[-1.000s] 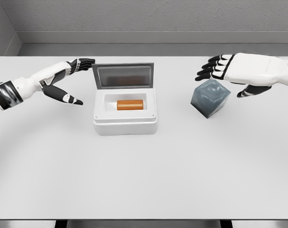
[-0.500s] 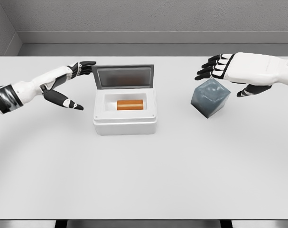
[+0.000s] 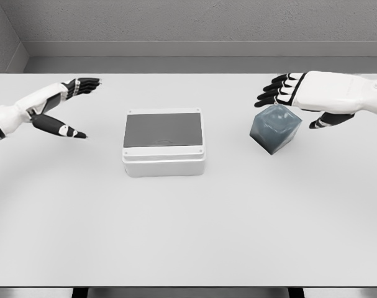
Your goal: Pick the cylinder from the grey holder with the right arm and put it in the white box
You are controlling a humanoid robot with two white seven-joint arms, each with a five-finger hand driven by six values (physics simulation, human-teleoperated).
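white box (image 3: 164, 144) lid down, cylinder not visible | right hand (image 3: 300, 93) relaxed, empty, over grey holder (image 3: 275, 128) | you likely have nothing left.

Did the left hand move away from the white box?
Yes. The left hand has pulled back leftward from the white box, whose lid is now shut.

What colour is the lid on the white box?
Dark grey; the lid lies closed on the white box, head view.
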